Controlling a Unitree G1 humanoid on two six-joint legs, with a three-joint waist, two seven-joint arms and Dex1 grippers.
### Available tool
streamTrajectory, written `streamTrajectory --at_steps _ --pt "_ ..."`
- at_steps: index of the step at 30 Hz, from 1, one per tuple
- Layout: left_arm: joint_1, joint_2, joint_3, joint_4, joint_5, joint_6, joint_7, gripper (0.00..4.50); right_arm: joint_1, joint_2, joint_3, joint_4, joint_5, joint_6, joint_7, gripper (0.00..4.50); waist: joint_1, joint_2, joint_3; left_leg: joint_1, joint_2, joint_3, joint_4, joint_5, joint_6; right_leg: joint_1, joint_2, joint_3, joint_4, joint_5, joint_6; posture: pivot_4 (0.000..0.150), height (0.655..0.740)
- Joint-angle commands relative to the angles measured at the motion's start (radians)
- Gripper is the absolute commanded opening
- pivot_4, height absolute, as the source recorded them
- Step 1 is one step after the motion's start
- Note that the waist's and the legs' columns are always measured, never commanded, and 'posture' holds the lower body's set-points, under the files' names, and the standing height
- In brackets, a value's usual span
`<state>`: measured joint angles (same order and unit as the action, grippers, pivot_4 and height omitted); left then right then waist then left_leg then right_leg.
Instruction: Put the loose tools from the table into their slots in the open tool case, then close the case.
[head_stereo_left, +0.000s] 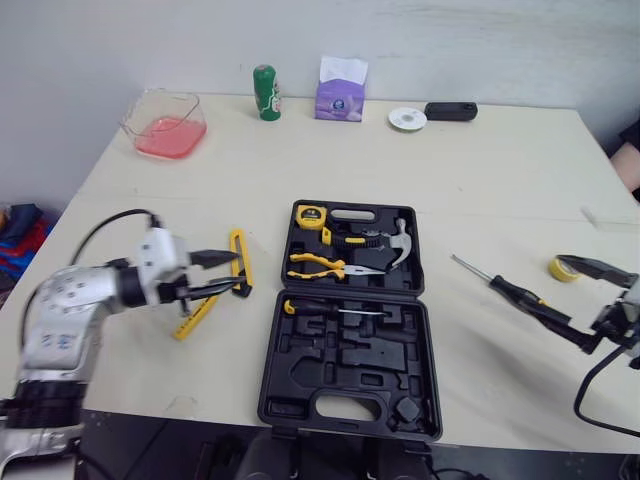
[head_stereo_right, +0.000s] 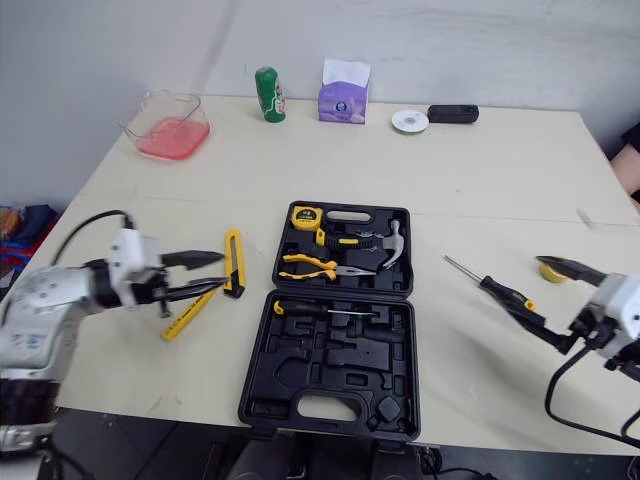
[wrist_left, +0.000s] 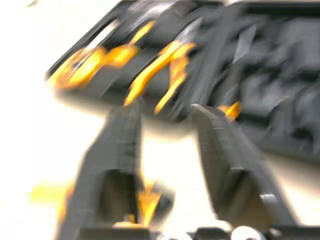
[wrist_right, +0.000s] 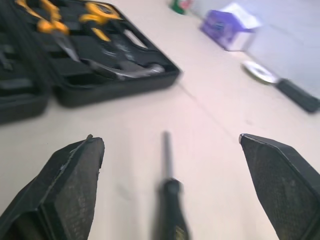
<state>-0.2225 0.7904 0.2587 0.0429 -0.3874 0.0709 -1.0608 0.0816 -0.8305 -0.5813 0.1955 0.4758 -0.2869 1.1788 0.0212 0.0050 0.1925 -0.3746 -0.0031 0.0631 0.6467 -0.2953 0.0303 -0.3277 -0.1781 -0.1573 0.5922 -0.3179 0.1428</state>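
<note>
The black tool case lies open mid-table, holding a tape measure, a hammer, pliers and a thin screwdriver. To the left of the case lie a yellow utility knife and a second yellow tool. My left gripper is open, its tips at the knife. A black-and-yellow screwdriver lies right of the case. My right gripper hangs wide open over its handle, with the shaft pointing toward the case. A yellow tape roll sits by the upper finger.
Along the far edge stand a clear tub with pink liquid, a green can, a purple tissue box, a white disc and a black device. A person's arm shows at the right edge.
</note>
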Motion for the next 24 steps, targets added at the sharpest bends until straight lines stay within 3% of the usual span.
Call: streamTrajectory --at_steps 1,3,8,13,16,24 --pt "0.059 0.033 0.177 0.056 -0.008 -0.048 0.076 3.58 0.039 0.002 -0.100 0.067 0.001 -0.061 -0.040 4.50 0.001 -0.001 0.002 0.000 0.000 0.000 0.000 0.000 0.000 0.000 0.000 0.000 0.000 0.000 0.000 0.150 0.7400" --pt "0.096 0.046 0.251 0.105 0.001 -0.071 0.115 4.45 0.067 0.007 -0.147 0.139 -0.002 -0.092 -0.067 4.50 0.004 -0.001 0.003 0.000 0.000 0.000 0.000 -0.001 0.000 -0.001 -0.001 0.000 0.000 0.000 0.000 0.150 0.7400" --pt "0.199 0.069 0.406 0.264 0.011 -0.131 0.187 4.45 0.133 0.008 -0.248 0.344 -0.001 -0.169 -0.126 4.50 0.000 -0.001 0.003 -0.001 -0.001 0.002 -0.001 -0.007 -0.006 -0.003 -0.002 0.001 -0.002 0.000 0.000 0.150 0.7400" --pt "0.299 0.091 0.458 0.380 0.045 -0.175 0.216 4.45 0.170 0.001 -0.288 0.482 -0.001 -0.252 -0.152 4.50 -0.012 -0.001 0.004 -0.001 0.000 0.005 -0.002 -0.007 -0.006 -0.006 -0.003 0.002 -0.001 0.000 0.000 0.150 0.7400" --pt "0.330 0.063 0.540 0.453 0.029 -0.209 0.325 4.45 0.203 0.013 -0.315 0.598 0.003 -0.287 -0.201 4.50 -0.024 -0.002 0.004 -0.001 0.000 0.007 -0.002 -0.007 -0.006 -0.009 -0.003 0.005 0.001 0.000 0.000 0.150 0.7400" --pt "0.329 0.050 0.546 0.502 0.028 -0.268 0.369 4.45 0.207 0.015 -0.294 0.737 0.011 -0.342 -0.202 4.50 -0.026 -0.002 0.004 0.000 0.001 0.009 -0.002 -0.008 -0.007 -0.011 -0.006 0.009 0.002 0.000 -0.001 0.150 0.7400"
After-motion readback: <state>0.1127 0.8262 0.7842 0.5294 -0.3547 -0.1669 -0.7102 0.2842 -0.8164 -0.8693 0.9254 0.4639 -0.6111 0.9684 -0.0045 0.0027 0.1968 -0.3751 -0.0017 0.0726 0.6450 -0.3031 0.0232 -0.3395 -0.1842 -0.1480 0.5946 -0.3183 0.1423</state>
